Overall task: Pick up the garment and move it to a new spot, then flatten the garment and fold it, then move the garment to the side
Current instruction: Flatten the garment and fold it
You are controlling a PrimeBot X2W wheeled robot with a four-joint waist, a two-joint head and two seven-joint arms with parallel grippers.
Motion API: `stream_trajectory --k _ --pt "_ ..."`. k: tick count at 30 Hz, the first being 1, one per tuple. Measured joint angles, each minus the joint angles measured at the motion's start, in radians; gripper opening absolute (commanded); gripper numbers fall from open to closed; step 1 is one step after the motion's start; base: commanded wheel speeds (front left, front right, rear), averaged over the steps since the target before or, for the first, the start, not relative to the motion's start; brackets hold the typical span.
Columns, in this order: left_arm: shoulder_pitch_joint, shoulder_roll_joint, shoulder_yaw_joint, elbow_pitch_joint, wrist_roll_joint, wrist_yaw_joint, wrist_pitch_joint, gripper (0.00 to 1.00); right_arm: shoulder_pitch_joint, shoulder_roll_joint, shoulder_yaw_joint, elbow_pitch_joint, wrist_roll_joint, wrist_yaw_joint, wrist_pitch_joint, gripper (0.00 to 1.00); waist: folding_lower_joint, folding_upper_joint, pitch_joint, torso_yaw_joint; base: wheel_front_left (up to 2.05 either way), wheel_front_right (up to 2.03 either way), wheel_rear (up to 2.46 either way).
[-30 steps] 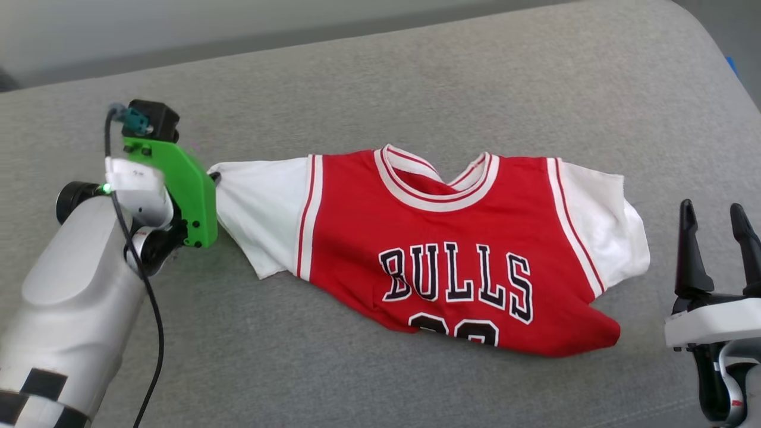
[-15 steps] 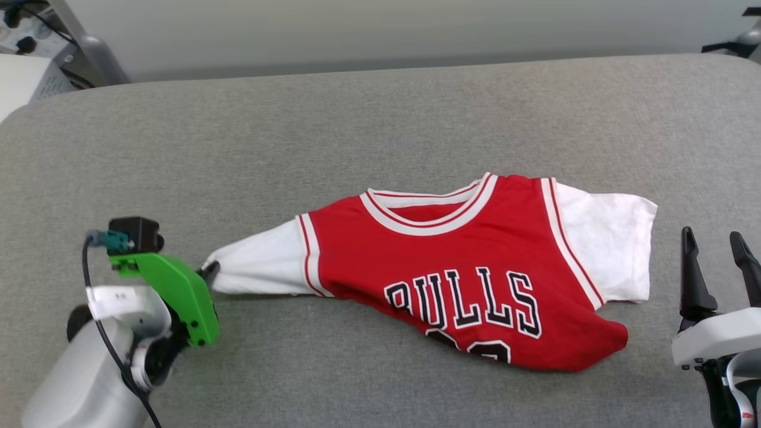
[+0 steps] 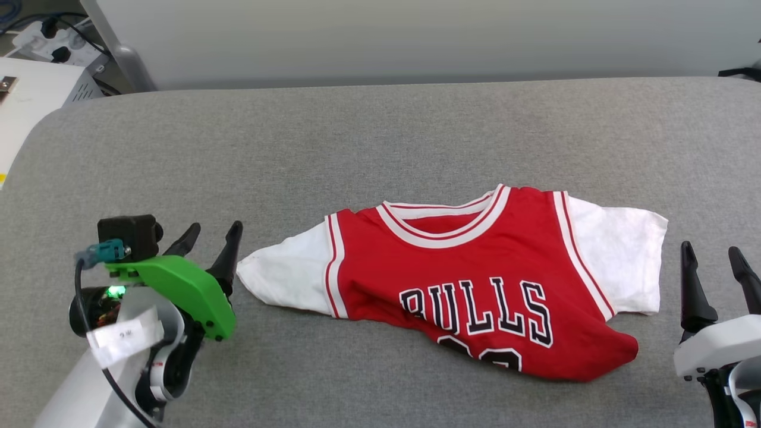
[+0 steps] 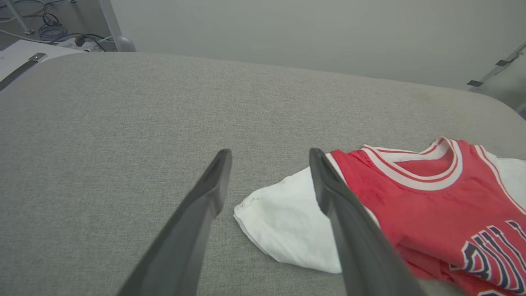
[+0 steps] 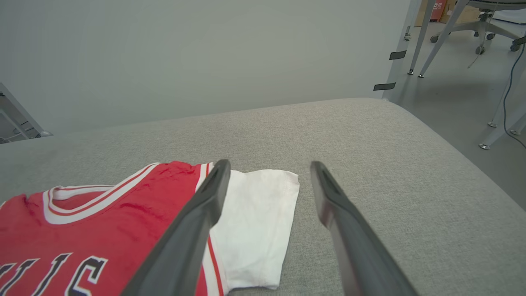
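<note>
Spreading wide beneath the jersey, a grey pad carries the job's one item. The jersey lies face up, collar away from the robot and "BULLS" readable, but its lower part is bunched under so the number is half hidden. Its left sleeve tapers to a point. Just off that sleeve's tip, the left gripper stands with fingers spread and empty. Just off the jersey's opposite sleeve, the right gripper is likewise parted and holds nothing. Neither appears to touch the jersey. By the look of it, flattening is only part done, as the hem wants pulling straight, while folding and the shift aside are not yet begun.
</note>
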Motion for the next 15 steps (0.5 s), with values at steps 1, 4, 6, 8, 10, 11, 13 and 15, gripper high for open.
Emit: stream_trajectory --k 1,4,6,8,10,11,13,15 --pt "0.010 -0.001 0.000 -0.017 0.004 0.003 -0.011 1.00 0.004 0.000 0.000 -0.002 0.000 0.000 0.005 1.00 0.0000 0.0000 -0.002 0.003 0.00 0.00 0.00" --pt "0.061 -0.005 -0.006 -0.086 0.010 0.022 -0.038 1.00 0.022 -0.014 0.006 -0.011 0.001 0.000 0.035 1.00 0.0000 0.0000 -0.006 0.017 0.00 0.00 0.00" --pt "0.087 -0.009 -0.018 -0.129 0.015 0.031 -0.042 1.00 0.023 -0.037 0.010 -0.021 0.006 0.000 0.075 1.00 0.0000 0.0000 -0.005 0.028 0.00 0.00 0.00" --pt "0.105 -0.014 -0.032 -0.170 0.030 0.041 -0.043 1.00 0.022 -0.068 0.020 -0.026 0.022 0.000 0.150 1.00 0.0000 0.0001 -0.001 0.041 0.00 0.00 0.00" --pt "0.115 -0.015 -0.049 -0.208 0.043 0.048 -0.033 1.00 0.008 -0.115 0.026 -0.024 0.038 0.000 0.262 1.00 0.0000 0.0000 0.008 0.056 0.00 0.00 0.00" --pt "0.115 -0.015 -0.057 -0.222 0.048 0.051 -0.024 1.00 -0.008 -0.138 0.022 -0.018 0.053 0.000 0.322 1.00 0.0000 0.0000 0.014 0.063 0.00 0.00 0.00" --pt "0.115 -0.015 -0.066 -0.246 0.052 0.054 -0.006 1.00 -0.047 -0.190 0.017 -0.005 0.066 0.000 0.434 1.00 0.0000 0.0000 0.026 0.076 0.00 0.00 0.00" --pt "0.115 -0.015 -0.074 -0.263 0.053 0.058 0.010 1.00 -0.092 -0.237 0.009 0.017 0.076 0.000 0.542 1.00 0.0000 0.0000 0.040 0.090 0.00 0.00 0.00"
